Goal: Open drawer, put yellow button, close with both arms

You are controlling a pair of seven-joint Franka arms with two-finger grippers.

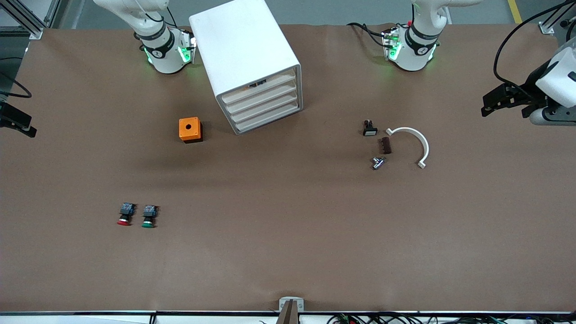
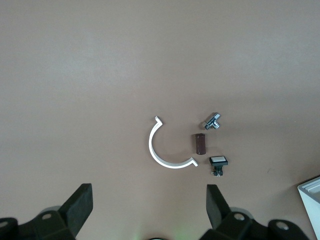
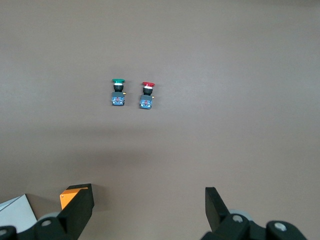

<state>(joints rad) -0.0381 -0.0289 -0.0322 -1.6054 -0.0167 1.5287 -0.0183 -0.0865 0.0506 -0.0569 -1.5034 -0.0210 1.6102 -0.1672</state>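
- Drawer (image 1: 260, 88), the uppermost of four in the white cabinet (image 1: 243, 49), sits pushed in, level with the three drawers under it.
- Yellow button: I cannot tell where it is.
- Left gripper (image 2: 149, 210) hangs in the air over the table's end on the left arm's side, with its two black fingers (image 2: 80, 206) spread wide and nothing between them.
- Under the left gripper, on the brown table (image 1: 288, 234), lie four small parts close together: a white curved bracket (image 2: 159, 147), a small brown block (image 2: 200, 143), a shiny metal fitting (image 2: 214, 121) and a black switch with a white face (image 2: 218, 162).
- Right gripper (image 3: 149, 210) is up over the table's end on the right arm's side, also spread wide and holding nothing.
- In the right wrist view, a green button (image 3: 118, 92) and a red button (image 3: 146, 95) lie just beside each other, not touching.
- These two buttons are nearer to the front camera than the orange box (image 1: 190, 129) with a round hole in its top.
- The orange box stands beside the cabinet, toward the right arm's end of the table.
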